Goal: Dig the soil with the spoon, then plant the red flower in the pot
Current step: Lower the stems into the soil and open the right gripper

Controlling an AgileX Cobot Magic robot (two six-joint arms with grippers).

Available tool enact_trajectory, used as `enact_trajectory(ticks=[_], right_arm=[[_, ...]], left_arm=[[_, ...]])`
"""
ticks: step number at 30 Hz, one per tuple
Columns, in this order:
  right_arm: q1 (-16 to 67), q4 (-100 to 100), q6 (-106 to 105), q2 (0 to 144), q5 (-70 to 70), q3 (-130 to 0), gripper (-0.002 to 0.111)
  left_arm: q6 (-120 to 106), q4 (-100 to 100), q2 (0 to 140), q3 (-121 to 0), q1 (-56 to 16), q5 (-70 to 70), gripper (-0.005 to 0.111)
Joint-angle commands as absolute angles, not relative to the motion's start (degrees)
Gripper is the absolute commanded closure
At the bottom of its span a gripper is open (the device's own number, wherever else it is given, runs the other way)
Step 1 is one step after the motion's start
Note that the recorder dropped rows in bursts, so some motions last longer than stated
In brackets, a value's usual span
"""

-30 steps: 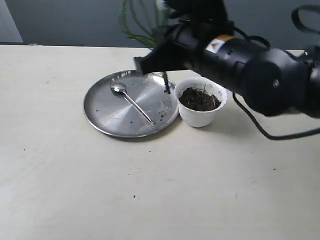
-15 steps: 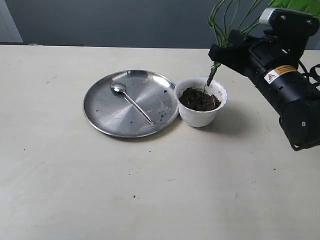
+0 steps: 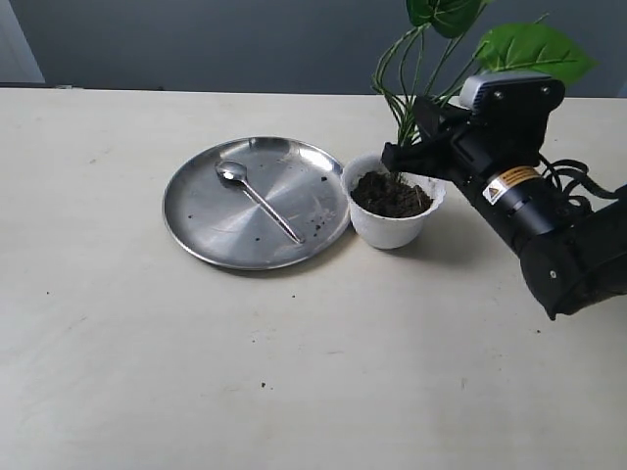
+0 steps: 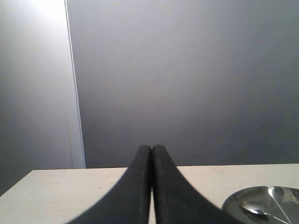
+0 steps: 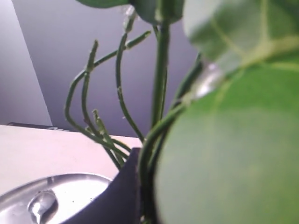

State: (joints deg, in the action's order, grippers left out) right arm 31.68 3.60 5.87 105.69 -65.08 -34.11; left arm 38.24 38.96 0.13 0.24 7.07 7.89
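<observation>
The white scalloped pot [image 3: 391, 224] holds dark soil [image 3: 389, 194] and stands just right of the steel plate. My right gripper [image 3: 402, 157] is shut on the flower's bundled green stems [image 3: 401, 93] right above the pot's far rim. The stem base reaches the soil. Broad green leaves [image 3: 533, 46] rise above the wrist; the red blooms are out of view. In the right wrist view the stems [image 5: 160, 93] run past one dark finger [image 5: 122, 191], and a leaf [image 5: 233, 154] hides the other. The silver spoon [image 3: 257, 199] lies on the plate. My left gripper [image 4: 152, 149] is shut and empty.
The round steel plate [image 3: 191, 227] sits left of the pot with soil crumbs on it; its edge [image 4: 243, 198] and the spoon's bowl [image 4: 254, 208] show in the left wrist view. A black cable [image 3: 573, 171] trails behind the right arm. Soil specks dot the table.
My right arm swung from above the plate to the right side, then came down, bringing the flower's stem base from beside the plate into the pot's soil.
</observation>
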Motion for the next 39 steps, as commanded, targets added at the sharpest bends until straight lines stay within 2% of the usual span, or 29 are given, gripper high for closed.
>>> enact_trajectory(ticks=[1, 8, 23, 31, 39], right_arm=[[31.3, 3.0, 0.0, 108.3, -67.2, -34.1, 0.109], [31.3, 1.9, -1.9, 113.4, -64.8, -34.1, 0.109], [31.3, 0.0, -1.9, 113.4, -61.4, -34.1, 0.108], [31.4, -1.0, -1.6, 112.9, -57.9, -34.1, 0.086], [31.4, -1.1, -1.6, 107.0, -50.6, -34.1, 0.086]], left_arm=[[38.4, 38.9, 0.0, 0.0, 6.7, 8.6, 0.106], [38.4, 38.9, 0.0, 0.0, 6.7, 8.6, 0.106], [38.4, 38.9, 0.0, 0.0, 6.7, 8.6, 0.106], [38.4, 38.9, 0.0, 0.0, 6.7, 8.6, 0.106], [38.4, 38.9, 0.0, 0.0, 6.7, 8.6, 0.106]])
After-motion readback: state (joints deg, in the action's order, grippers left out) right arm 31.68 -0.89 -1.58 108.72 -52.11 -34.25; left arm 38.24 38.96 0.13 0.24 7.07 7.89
